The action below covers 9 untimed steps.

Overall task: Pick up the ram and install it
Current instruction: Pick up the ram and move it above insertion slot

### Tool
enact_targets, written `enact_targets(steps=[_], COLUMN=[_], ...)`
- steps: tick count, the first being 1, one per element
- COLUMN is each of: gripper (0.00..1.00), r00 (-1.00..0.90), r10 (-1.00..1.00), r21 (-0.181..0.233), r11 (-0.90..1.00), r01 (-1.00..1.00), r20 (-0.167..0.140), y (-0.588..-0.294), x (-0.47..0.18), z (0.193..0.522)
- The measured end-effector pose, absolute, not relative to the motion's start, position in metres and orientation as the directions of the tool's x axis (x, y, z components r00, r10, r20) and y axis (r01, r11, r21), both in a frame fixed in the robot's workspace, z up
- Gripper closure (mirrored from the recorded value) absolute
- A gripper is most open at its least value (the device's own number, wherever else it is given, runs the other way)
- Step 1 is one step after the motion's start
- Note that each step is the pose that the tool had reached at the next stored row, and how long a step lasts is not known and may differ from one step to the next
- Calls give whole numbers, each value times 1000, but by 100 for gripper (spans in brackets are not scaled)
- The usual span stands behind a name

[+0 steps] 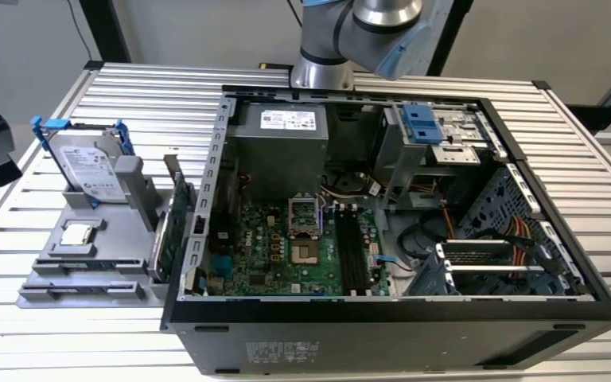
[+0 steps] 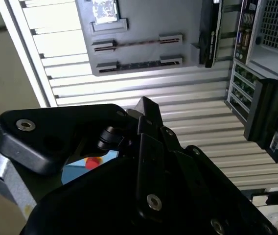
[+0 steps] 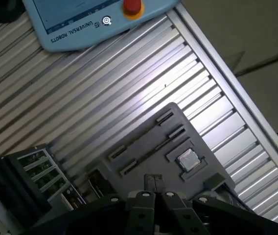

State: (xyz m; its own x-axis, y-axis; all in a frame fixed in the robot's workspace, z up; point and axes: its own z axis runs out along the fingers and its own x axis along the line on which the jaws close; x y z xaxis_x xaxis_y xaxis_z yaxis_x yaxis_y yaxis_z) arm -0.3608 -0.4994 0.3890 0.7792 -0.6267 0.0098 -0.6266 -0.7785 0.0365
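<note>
The ram (image 1: 159, 243) is a thin narrow stick standing on edge in a long slot at the front of the grey holder (image 1: 93, 274), seen edge-on. The motherboard's black slots (image 1: 349, 253) lie inside the open computer case (image 1: 391, 314). In both wrist views my gripper (image 3: 153, 180) (image 2: 146, 108) hangs high over the slatted table, above the holder (image 3: 149, 142), its fingers pressed together with nothing between them. Two long slots in the holder (image 2: 138, 54) each hold a thin ram stick.
A silver hard drive in a blue frame (image 1: 86, 169) stands at the holder's back, and a processor chip (image 3: 190, 159) (image 1: 75, 233) lies in its recess. A pendant with a red button (image 3: 90, 19) rests on the table. The table edge (image 3: 237, 88) runs close by.
</note>
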Motion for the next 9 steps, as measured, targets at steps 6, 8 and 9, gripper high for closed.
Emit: enact_targets(steps=[6,8,9], gripper=[100,100,100], r00=[706,683,671], r10=[-708,-730,-741], r21=[37,37,37], r11=[-705,-682,-671], r01=[-708,-730,-741], r20=[10,10,10], y=[-499,-499,-499], x=[-361,-361,-361], z=[389,389,389])
